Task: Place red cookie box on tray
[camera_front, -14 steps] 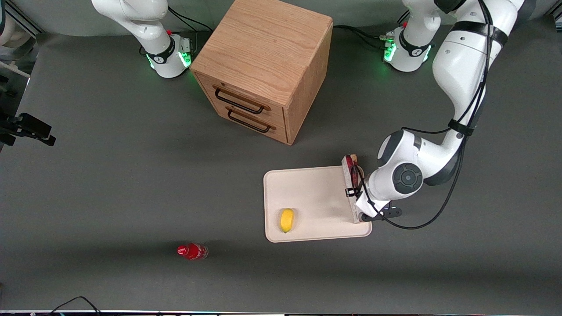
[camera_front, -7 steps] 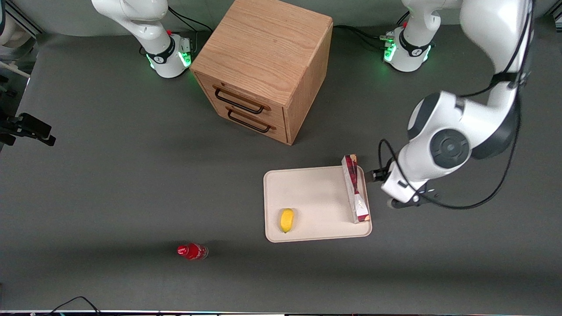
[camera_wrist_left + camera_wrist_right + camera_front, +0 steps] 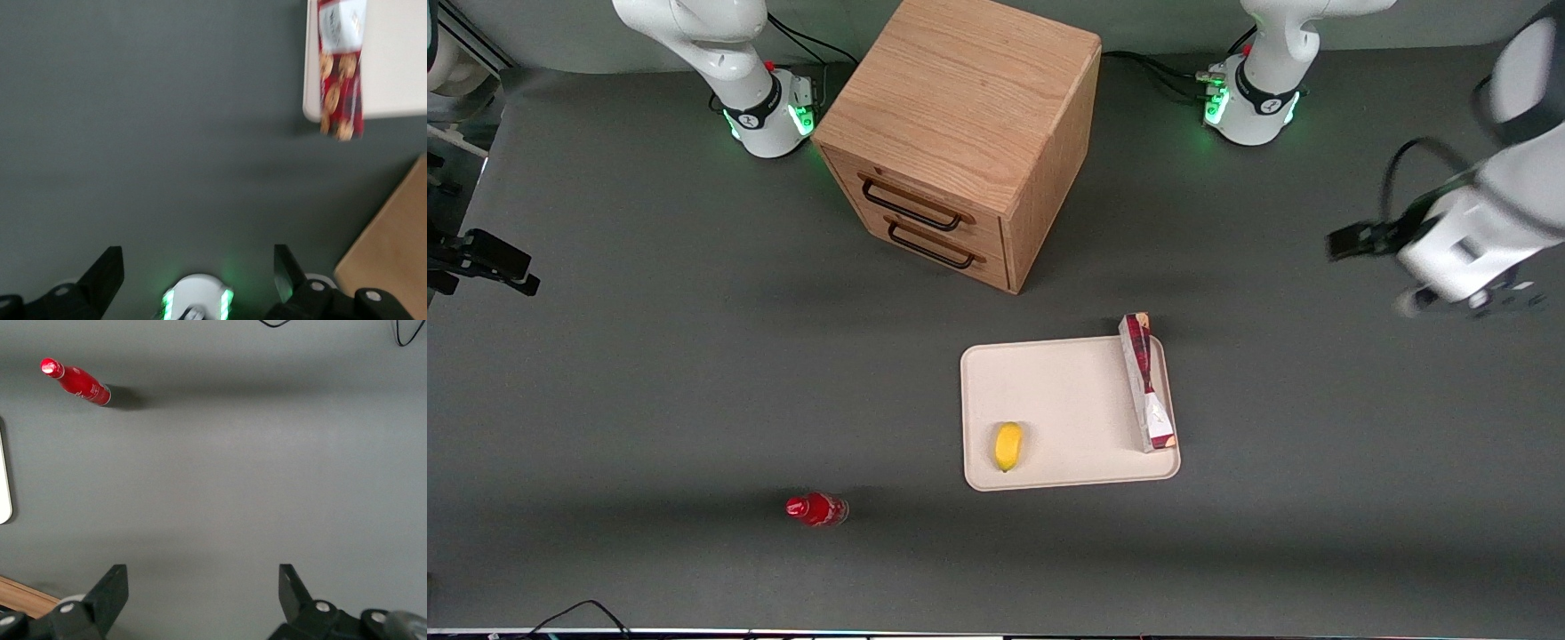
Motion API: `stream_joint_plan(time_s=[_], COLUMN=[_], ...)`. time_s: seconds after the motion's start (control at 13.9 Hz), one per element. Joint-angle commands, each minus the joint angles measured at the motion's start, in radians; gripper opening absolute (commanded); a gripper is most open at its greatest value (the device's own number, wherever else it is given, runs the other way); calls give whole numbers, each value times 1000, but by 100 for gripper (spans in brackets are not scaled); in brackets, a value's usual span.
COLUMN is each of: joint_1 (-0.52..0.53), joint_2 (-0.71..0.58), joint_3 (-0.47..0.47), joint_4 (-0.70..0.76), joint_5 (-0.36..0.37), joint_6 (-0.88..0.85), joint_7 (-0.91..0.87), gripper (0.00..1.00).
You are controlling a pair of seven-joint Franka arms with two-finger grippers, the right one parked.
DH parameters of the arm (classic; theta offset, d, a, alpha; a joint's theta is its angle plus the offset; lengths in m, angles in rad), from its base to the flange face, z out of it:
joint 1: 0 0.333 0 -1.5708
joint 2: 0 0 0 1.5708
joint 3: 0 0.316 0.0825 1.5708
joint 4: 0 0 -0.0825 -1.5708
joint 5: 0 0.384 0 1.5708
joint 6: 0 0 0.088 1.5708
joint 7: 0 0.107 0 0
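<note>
Dark-red and slim, the one red cookie box point(image 3: 1146, 382) lies on the single beige tray point(image 3: 1067, 373), stretched along the tray edge that faces the working arm's end of the table. Its cookie-printed end pokes just past the tray rim on the side nearer the cabinet, and its white patch sits toward the end nearer the front camera. The left wrist view shows the same box point(image 3: 341, 67) with that printed end overhanging the tray point(image 3: 393, 60) corner above bare grey tabletop.

One yellow lemon point(image 3: 1008, 445) shares the tray, near the corner close to the front camera and well apart from the box. One small red bottle point(image 3: 816, 509) stands upright on the dark mat, off the tray, nearer the front camera and toward the parked arm's end; the right wrist view shows it too point(image 3: 75, 382).

One wooden drawer cabinet point(image 3: 960, 133) stands farther from the front camera than the tray, with two drawers, each carrying one dark handle.

The gripper point(image 3: 1463, 302) hangs high above the working arm's end of the table, well clear of the tray and touching nothing. In the left wrist view its two fingers point(image 3: 107, 270) stand wide apart, with nothing between them but the mat and an arm base with green lights.
</note>
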State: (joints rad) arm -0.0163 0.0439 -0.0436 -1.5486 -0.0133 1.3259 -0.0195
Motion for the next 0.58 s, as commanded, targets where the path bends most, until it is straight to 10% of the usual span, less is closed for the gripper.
stream_joint_plan(time_s=[0.0,0.5], joint_1=[-13,-16], joint_2=[-146,-342], joint_3=[57,79], joint_4=[-89,-225], joint_5=[-10,78], joint_6=[-59,-63], joint_7=[122,147], gripper=[100,100])
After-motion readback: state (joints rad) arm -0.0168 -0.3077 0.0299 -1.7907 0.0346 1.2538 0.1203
